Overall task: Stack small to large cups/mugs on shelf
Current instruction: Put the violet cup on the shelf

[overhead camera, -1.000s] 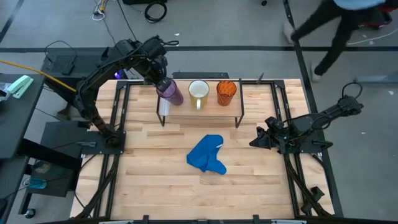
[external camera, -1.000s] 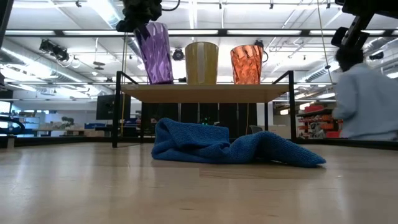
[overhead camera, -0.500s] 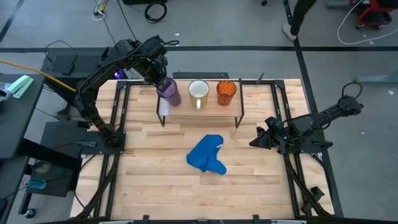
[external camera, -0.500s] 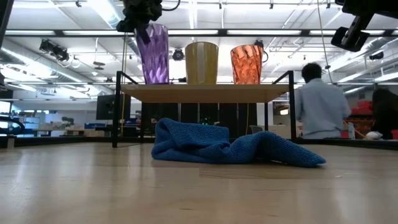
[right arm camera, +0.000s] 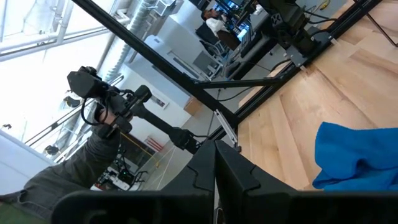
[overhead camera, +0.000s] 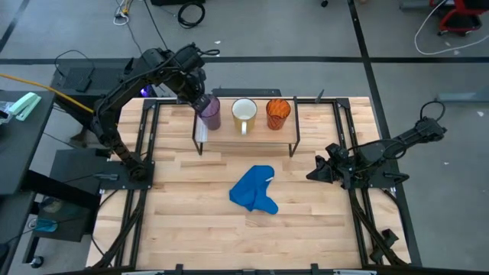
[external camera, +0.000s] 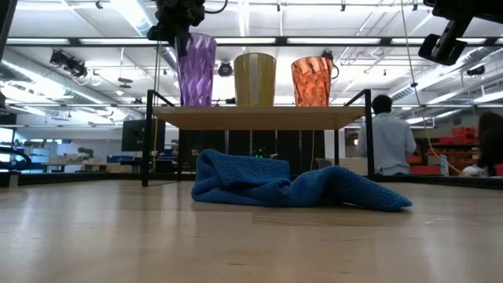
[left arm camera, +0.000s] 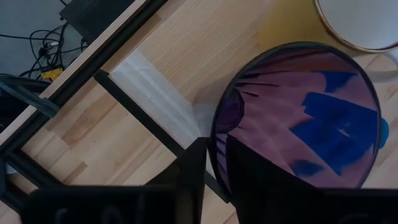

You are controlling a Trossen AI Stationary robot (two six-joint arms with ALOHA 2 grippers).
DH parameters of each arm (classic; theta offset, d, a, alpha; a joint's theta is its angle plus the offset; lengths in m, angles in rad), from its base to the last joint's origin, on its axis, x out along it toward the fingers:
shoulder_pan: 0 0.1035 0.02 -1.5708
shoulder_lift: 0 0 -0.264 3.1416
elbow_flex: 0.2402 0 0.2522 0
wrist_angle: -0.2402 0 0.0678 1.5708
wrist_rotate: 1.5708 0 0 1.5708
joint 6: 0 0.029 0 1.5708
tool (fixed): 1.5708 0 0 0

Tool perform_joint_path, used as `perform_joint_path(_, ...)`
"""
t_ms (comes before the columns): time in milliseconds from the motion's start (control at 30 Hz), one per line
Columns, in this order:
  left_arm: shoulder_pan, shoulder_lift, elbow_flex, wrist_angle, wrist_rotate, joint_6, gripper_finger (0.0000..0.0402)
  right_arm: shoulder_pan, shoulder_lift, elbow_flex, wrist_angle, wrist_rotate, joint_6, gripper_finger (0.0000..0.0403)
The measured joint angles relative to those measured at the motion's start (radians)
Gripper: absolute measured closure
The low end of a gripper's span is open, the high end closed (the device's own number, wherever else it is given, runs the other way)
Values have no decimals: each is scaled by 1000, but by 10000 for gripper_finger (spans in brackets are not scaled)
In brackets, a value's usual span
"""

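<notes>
Three vessels stand upright in a row on the shelf (external camera: 259,117), a light-wood board on black wire legs. The tall translucent purple cup (external camera: 196,69) stands at one end, its rim loose between the left fingers (left arm camera: 194,163). The yellow handled mug (overhead camera: 244,112) stands beside it, farther from those fingers, and the translucent orange cup (overhead camera: 278,113) stands farthest.

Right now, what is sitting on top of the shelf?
On the shelf stand, in a row, the purple cup, the yellow mug and the orange cup. The left tool has let go of the purple cup's rim. The cups' insides are visible.
</notes>
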Motion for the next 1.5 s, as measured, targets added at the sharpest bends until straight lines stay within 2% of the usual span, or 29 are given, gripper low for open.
perform_joint_path(900, 0, 0, 0, 37, 0, -1, 295, 0, 0, 0, 0, 0, 0, 386)
perform_joint_path(1500, 1, 0, 0, 44, 0, -2, 294, 0, 0, 0, 0, 0, 0, 386)
